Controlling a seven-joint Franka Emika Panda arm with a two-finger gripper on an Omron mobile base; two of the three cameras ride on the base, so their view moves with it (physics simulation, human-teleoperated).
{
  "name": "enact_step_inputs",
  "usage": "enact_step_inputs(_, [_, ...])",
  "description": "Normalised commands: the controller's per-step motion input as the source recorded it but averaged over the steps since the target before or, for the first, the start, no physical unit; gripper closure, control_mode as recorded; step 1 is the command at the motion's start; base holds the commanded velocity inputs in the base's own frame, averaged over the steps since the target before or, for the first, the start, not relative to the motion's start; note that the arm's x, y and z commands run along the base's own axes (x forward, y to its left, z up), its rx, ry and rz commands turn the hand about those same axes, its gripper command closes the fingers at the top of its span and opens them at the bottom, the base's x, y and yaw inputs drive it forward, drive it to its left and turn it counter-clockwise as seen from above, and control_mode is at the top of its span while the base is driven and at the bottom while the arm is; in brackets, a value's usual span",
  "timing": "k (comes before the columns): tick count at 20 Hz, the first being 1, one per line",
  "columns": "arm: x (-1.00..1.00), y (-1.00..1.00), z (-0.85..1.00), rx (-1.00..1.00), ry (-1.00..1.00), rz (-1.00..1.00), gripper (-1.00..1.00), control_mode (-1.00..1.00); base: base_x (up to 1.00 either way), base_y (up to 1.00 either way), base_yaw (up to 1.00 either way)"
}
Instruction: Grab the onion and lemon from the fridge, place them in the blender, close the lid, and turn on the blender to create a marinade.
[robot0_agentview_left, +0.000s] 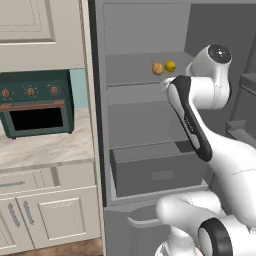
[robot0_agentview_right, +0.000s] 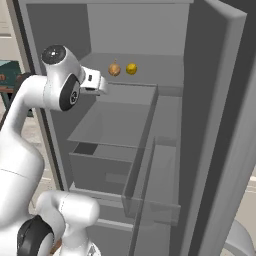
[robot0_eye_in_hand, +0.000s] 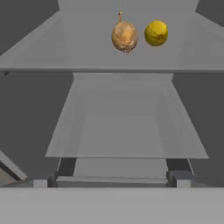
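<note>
Toaster oven (robot0_agentview_left: 36, 102) on the table (robot0_agentview_left: 45, 147) at left, untouched. Fridge (robot0_agentview_left: 145, 125) door open, arm reaching inside. Onion (robot0_eye_in_hand: 124, 36) on the upper shelf (robot0_eye_in_hand: 109, 65), lemon (robot0_eye_in_hand: 156, 33) just beside it on its right, apart, not touching. Claw (robot0_eye_in_hand: 113, 181) empty, jaws spread wide, low and short of both. Nothing grabbed yet; whole task remains: fetch both, load blender, lid, switch on. Onion lies on its side, pointed tip to the back, long axis front to back. Lemon near-round, axis unclear.
</note>
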Motion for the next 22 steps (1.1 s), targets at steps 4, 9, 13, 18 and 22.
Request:
enact_step_inputs(4, [0.36,0.00,0.44,0.00,-0.20,0.00,-1.00,-1.00,0.00,0.00,0.00])
enact_step_inputs(9, [0.60,-0.12,0.36,0.02,-0.04,0.00,-1.00,-1.00,0.00,0.00,0.00])
enact_step_inputs(13, [0.84,-0.25,0.06,0.01,0.02,0.00,-1.00,-1.00,0.00,0.00,0.00])
enact_step_inputs(18, [0.82,-0.09,-0.02,0.00,0.05,-0.08,-1.00,-1.00,0.00,0.00,0.00])
enact_step_inputs(22, [0.79,0.00,-0.20,0.00,0.06,-0.12,-1.00,-1.00,0.00,0.00,0.00])
